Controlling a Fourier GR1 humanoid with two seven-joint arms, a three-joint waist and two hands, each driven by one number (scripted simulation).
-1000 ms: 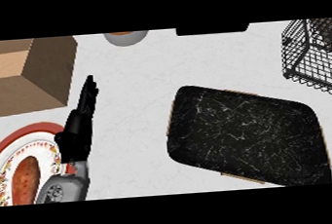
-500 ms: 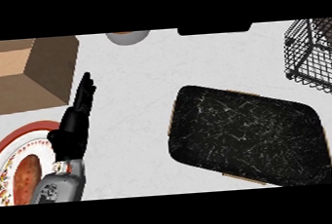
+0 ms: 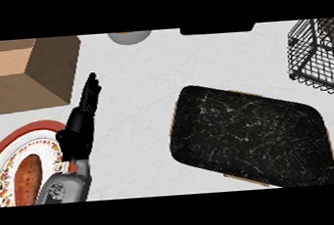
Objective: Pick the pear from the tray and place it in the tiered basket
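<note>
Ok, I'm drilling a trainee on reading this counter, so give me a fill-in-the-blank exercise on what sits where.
1. The only hand in view is the robot's ____ one.
2. The dark tray lies to the ____ of that hand.
3. The wire basket sits in the view's upper ____ corner.
4. The red-rimmed plate shows ____ the cardboard box in the view.

Missing words: left; right; right; below.

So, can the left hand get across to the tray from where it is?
Probably yes: only open counter lies between the left hand and the tray, with nothing standing in that gap.
</note>
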